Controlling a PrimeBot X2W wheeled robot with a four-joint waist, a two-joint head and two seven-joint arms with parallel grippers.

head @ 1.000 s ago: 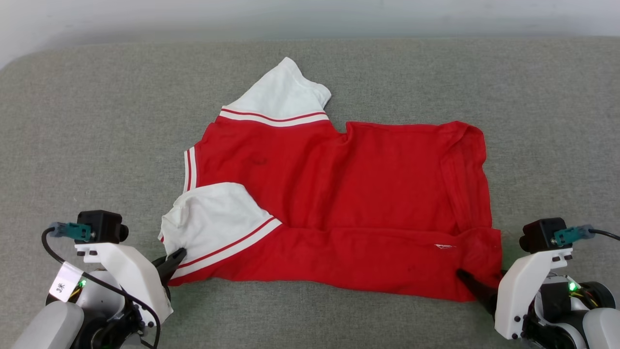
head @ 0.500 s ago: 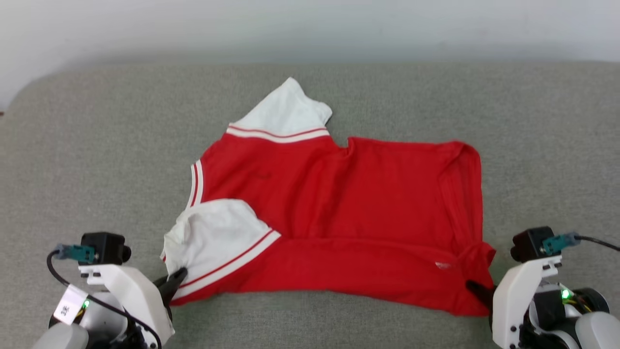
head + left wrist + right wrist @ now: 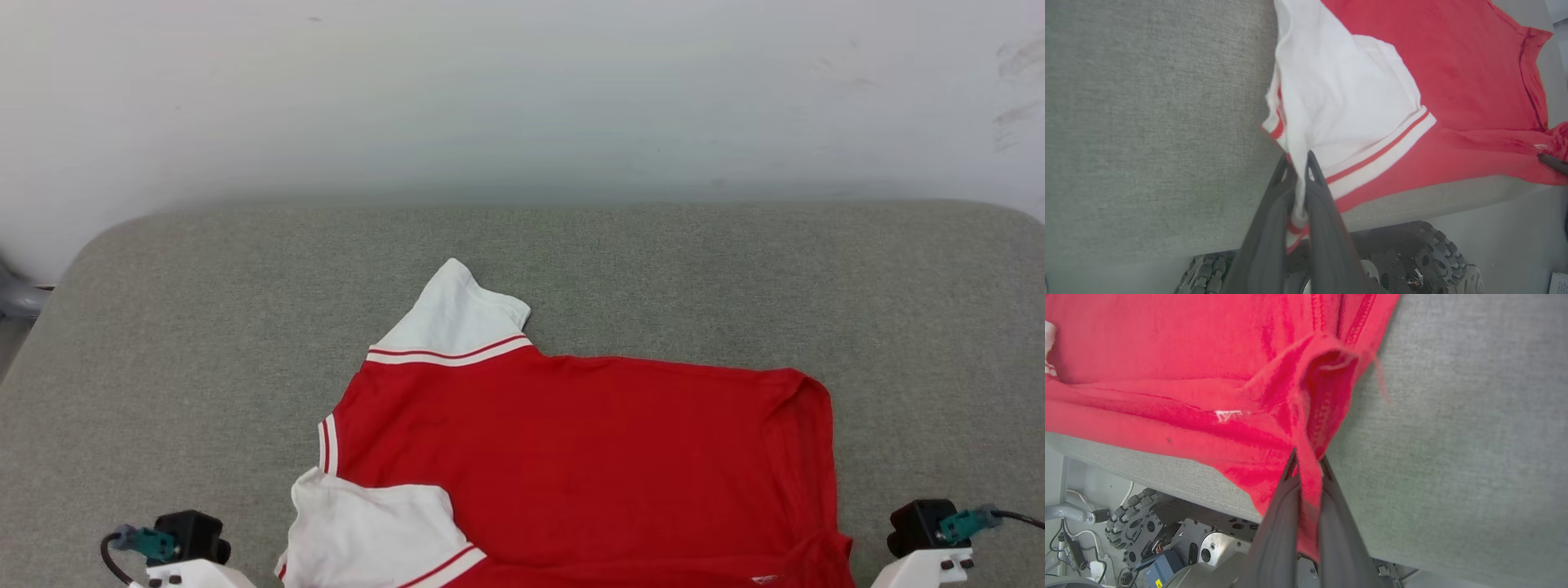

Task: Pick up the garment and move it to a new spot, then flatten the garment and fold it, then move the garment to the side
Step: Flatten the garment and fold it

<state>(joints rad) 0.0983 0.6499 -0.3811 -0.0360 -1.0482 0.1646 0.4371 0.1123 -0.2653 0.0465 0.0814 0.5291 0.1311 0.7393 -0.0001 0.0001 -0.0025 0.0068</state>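
The garment [image 3: 588, 457] is a red T-shirt with white sleeves and striped trim. It lies spread on the grey table, back sleeve pointing away, near edge cut off by the bottom of the head view. My left gripper [image 3: 1300, 161] is shut on the edge of the near white sleeve [image 3: 1339, 98], and the cloth runs down between its fingers. Over on the other side, my right gripper [image 3: 1308, 458] is shut on the bunched red hem corner [image 3: 1327, 388]. In both wrist views a strip of bare table shows between the near edge of the garment and the table's front edge.
The grey fabric-covered table [image 3: 204, 327] has rounded back corners and stands against a pale wall [image 3: 522, 98]. Bare surface lies behind the garment and on both sides. Below the front edge are the robot's base and wheels [image 3: 1412, 253] [image 3: 1131, 522].
The head camera has tilted up, so the garment sits lower in the picture. My right gripper has shut on the hem. Both grippers have drawn the near edge back toward the table's front edge.
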